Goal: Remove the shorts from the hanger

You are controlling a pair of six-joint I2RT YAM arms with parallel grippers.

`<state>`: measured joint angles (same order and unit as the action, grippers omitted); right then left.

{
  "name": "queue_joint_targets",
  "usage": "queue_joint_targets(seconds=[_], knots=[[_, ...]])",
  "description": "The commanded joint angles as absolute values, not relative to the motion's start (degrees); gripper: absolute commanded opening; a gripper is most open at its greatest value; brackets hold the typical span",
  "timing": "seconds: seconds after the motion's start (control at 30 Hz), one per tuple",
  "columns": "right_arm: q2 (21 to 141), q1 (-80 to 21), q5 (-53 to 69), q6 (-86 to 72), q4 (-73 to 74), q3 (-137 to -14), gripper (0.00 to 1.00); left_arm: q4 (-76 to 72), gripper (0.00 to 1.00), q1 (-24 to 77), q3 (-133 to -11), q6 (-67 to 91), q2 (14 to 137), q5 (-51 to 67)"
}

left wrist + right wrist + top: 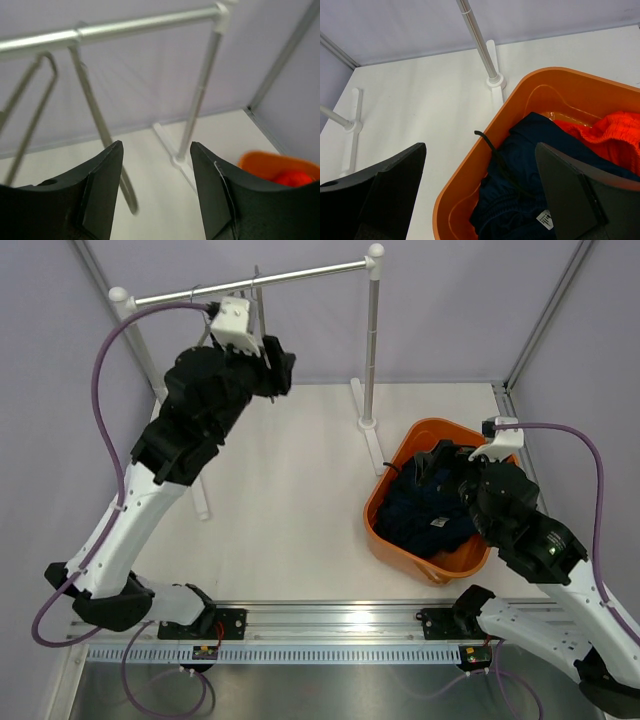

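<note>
Top external: dark navy shorts point(420, 510) in orange plastic tub point(437, 565), frame right, partly hidden by arm. Left wrist: grey wire hanger point(101, 125) blurred. Left fingers point(102, 195), right fingers point(395, 185) wide, empty. White bench point(290, 500), lilac walls point(450, 320).

shorts point(520, 205): navy, crumpled in orange bin point(555, 95) | hanger point(93, 100): metal, hanging from rail point(145, 22)

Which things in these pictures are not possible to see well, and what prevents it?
1. Hanger: blurred in the left wrist view, lower end behind the left hand; in the top view the arm mostly covers it.
2. Basket: cut by the right wrist view's edges; the right hand hides part.
3. Shorts label: too small to read.
</note>
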<state>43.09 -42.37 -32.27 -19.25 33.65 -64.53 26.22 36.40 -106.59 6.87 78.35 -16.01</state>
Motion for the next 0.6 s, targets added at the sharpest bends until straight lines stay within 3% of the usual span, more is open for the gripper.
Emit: queue_joint_targets(seconds=[0.0, 0.27, 0.57], knots=[[42.45, -42.10, -32.52, -19.69, 31.38, -64.60, 0.99, 32.87, 0.61, 45.59, -102.23, 6.40, 73.84, -21.69], [39.99, -42.19, -30.67, -19.16, 31.30, -63.46, 0.99, 34.09, 0.63, 58.26, -81.50, 12.74, 58.55, -26.63], [40.61, -42.10, -28.83, -18.19, 29.71, -62.14, 0.99, 36.12, 0.64, 59.41, -75.76, 14.24, 52.47, -29.97]])
